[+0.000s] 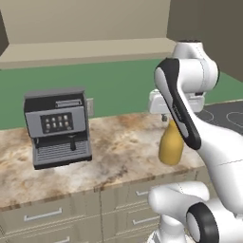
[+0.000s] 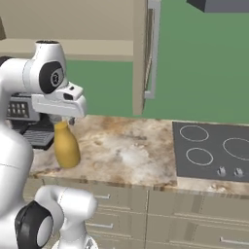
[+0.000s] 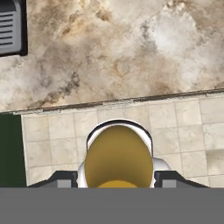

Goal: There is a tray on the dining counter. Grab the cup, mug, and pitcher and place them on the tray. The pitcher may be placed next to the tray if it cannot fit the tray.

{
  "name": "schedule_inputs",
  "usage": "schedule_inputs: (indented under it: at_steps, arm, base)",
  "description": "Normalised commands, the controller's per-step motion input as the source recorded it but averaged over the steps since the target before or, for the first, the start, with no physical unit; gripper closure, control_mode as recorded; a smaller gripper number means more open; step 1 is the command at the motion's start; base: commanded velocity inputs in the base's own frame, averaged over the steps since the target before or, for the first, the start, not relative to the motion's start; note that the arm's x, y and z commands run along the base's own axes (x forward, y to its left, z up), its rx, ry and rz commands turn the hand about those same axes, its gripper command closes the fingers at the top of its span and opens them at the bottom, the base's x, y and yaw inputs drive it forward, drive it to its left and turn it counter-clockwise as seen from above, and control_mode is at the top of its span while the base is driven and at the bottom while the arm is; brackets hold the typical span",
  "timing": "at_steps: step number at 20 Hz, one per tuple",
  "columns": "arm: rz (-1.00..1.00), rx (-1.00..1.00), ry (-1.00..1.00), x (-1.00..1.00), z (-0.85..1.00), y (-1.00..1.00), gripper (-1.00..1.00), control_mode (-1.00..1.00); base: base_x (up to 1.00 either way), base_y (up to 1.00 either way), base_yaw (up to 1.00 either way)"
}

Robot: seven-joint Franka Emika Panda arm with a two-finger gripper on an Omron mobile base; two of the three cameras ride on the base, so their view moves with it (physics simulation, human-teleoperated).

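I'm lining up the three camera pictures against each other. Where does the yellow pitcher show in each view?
Left base view: pitcher right of centre, partly behind the arm.
Right base view: pitcher at left, under the hand.
Hand view: pitcher bottom centre, seen from above.
Shared landmark: the coffee machine.

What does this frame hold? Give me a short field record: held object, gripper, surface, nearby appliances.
held object: pitcher, yellow-orange, upright, between the fingers at its neck
gripper: gripper, closed around the pitcher, fingers on either side in the hand view
pitcher height: in the hand view, floor tiles show around it, so it appears lifted off the counter
surface: marbled counter with cream drawers
appliances: coffee machine at the counter's left; cooktop at its right
tray, cup, mug: none in these frames
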Motion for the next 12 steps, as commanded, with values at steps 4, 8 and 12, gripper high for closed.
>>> schedule_inputs:
  at_steps: [4,8,12]
  arm:
    - [0.0,0.0,0.0,0.0,0.0,0.0,1.0,1.0]
    - [0.0,0.0,0.0,0.0,0.0,0.0,1.0,1.0]
    - [0.0,0.0,0.0,0.0,0.0,0.0,1.0,1.0]
  base:
    - [-0.84,-0.31,-0.29]
    - [-0.55,-0.05,-0.43]
    - [-0.34,0.0,-0.54]
